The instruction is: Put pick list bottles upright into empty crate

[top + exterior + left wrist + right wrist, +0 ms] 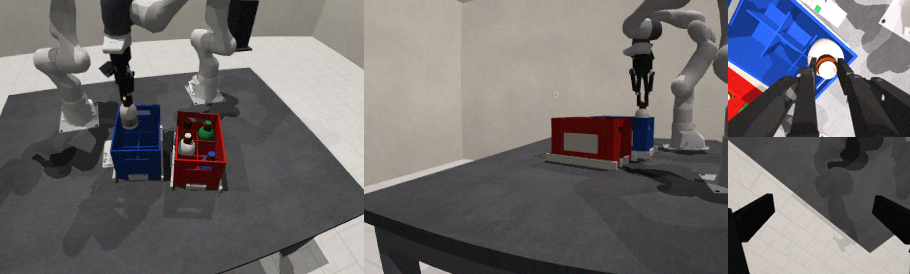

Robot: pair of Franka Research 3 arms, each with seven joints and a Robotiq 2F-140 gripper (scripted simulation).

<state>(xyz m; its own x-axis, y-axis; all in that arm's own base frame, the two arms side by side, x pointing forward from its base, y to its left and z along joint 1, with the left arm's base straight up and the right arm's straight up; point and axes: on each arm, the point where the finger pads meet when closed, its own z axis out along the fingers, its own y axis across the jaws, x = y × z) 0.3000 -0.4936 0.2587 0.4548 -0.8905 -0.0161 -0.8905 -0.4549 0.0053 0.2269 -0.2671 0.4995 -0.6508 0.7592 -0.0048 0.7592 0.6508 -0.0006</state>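
Note:
My left gripper [127,100] [643,104] [826,65] is shut on the brown neck of a white bottle [129,118] [642,114] [825,48]. The bottle is upright, its body partly below the rim of the blue crate [136,165] [643,136] [743,46], at the back-left corner. Its base is hidden. The blue crate's other visible compartments are empty. The red crate [198,175] [558,136] [739,81] holds a white bottle [187,146], a green bottle [205,133], a blue-capped bottle [211,156] and a dark red one [187,124]. My right gripper [824,203] is open and empty.
The pick list [107,155] [833,18] lies beside the blue crate's left side; a green square shows, the rest is cut off or unclear. The two crates stand side by side with a narrow gap. The right wrist view shows a corner of the table [801,177] and floor.

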